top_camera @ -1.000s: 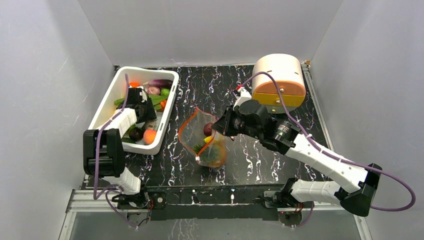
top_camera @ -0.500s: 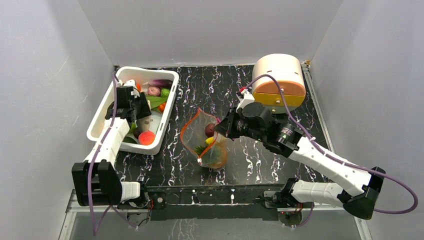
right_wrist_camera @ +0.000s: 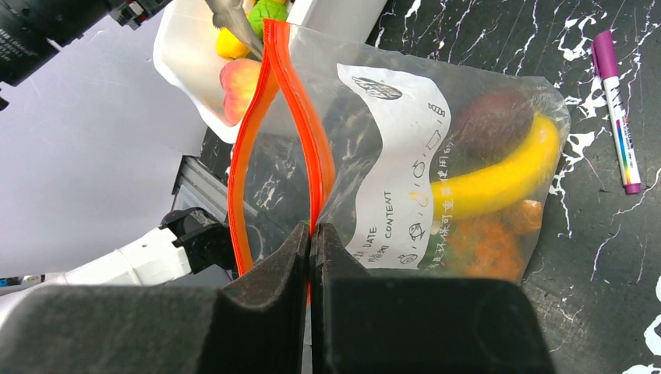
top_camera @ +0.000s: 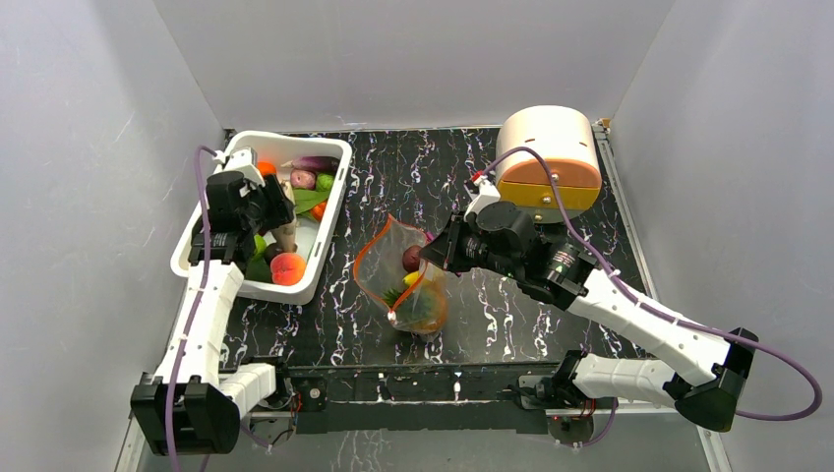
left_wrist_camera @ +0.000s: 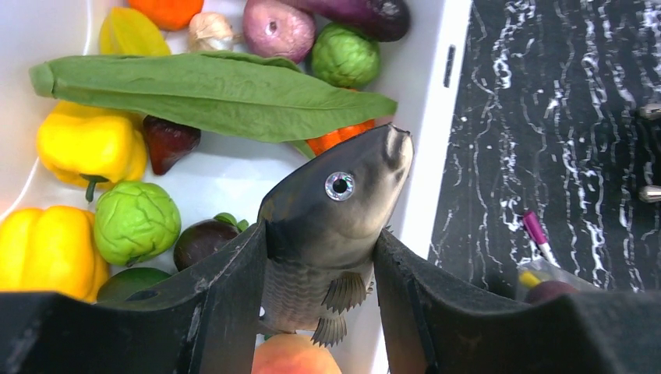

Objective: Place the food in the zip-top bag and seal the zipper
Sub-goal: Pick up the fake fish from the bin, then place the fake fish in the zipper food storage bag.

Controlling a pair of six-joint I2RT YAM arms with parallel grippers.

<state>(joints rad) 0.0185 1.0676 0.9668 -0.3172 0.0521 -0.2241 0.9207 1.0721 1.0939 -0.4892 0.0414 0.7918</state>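
My left gripper (left_wrist_camera: 321, 234) is shut on a grey toy fish (left_wrist_camera: 335, 206), head pointing away, above the white tub (left_wrist_camera: 436, 101). Seen from the top, that gripper (top_camera: 275, 214) hangs over the tub's middle. More food lies in the tub: a long green leaf (left_wrist_camera: 210, 93), yellow peppers (left_wrist_camera: 90, 144), a green ball (left_wrist_camera: 136, 222), a peach (left_wrist_camera: 292, 358). The zip-top bag (right_wrist_camera: 405, 156) stands mid-table with its mouth open toward the tub. My right gripper (right_wrist_camera: 313, 234) is shut on one side of the orange zipper (right_wrist_camera: 304, 140). A banana (right_wrist_camera: 499, 183) and other pieces lie inside.
A round beige container (top_camera: 548, 157) with an orange front stands at the back right. A purple pen (right_wrist_camera: 616, 109) lies on the black marbled table beside the bag. White walls close in the left, right and back sides.
My left arm has swung its elbow down toward the near edge, and its wrist has risen over the tub with the fish held. The right gripper has kept its hold on the zipper.
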